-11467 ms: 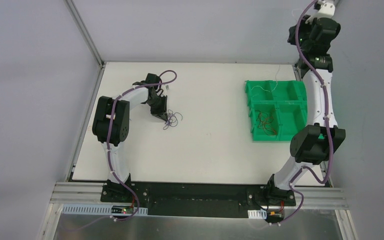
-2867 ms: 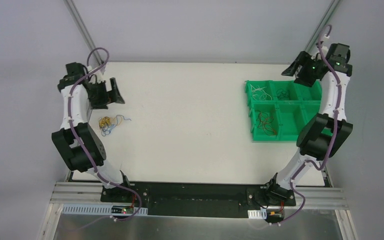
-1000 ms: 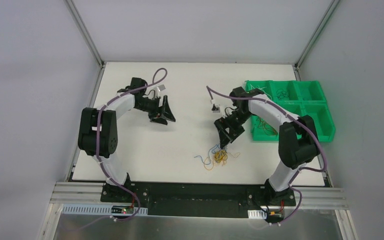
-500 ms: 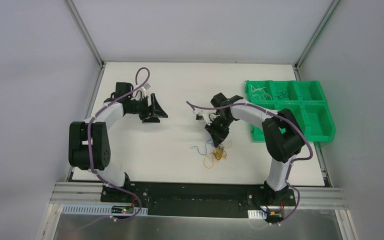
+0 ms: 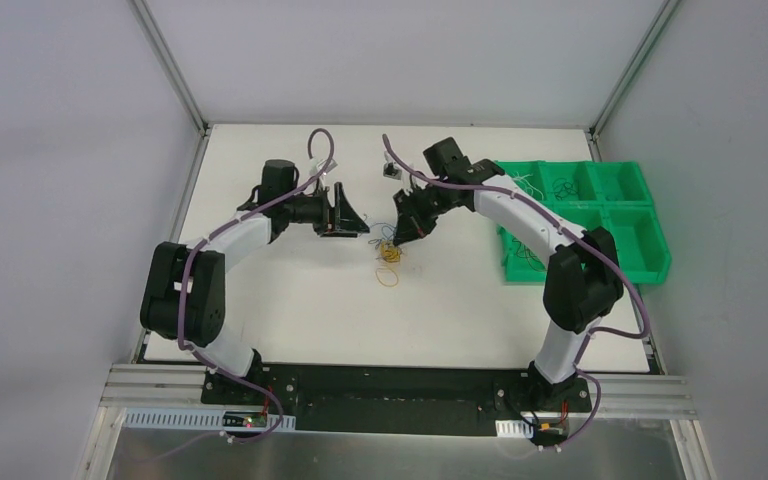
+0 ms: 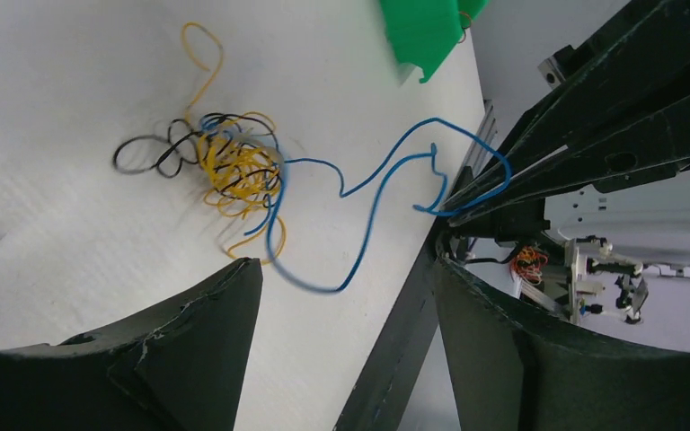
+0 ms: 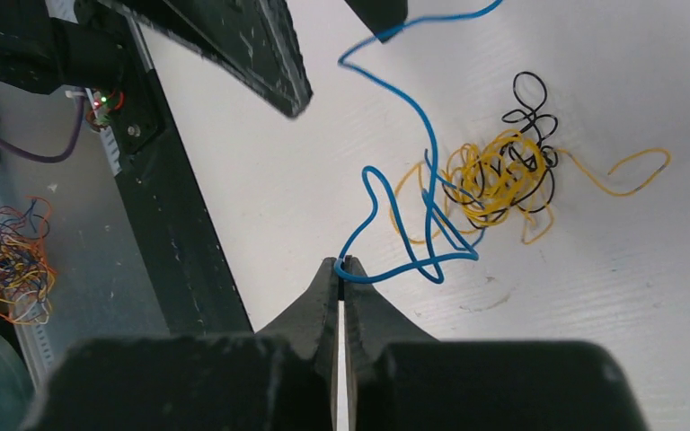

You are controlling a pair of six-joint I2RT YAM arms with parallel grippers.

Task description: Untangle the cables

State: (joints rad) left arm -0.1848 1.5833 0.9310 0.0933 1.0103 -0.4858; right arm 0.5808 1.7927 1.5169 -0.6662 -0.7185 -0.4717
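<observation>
While right claw (image 7: 341, 266) clamped on blue wire (image 7: 418, 126), left claw (image 6: 346, 269) apart, just beside yellow-black tangle (image 6: 234, 166) on tabletop (image 5: 290, 300), nearer far edge; blue wire runs into tangle.

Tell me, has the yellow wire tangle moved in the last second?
Yes. The yellow wire tangle has shifted left and toward the far side, away from the green bin.
</observation>
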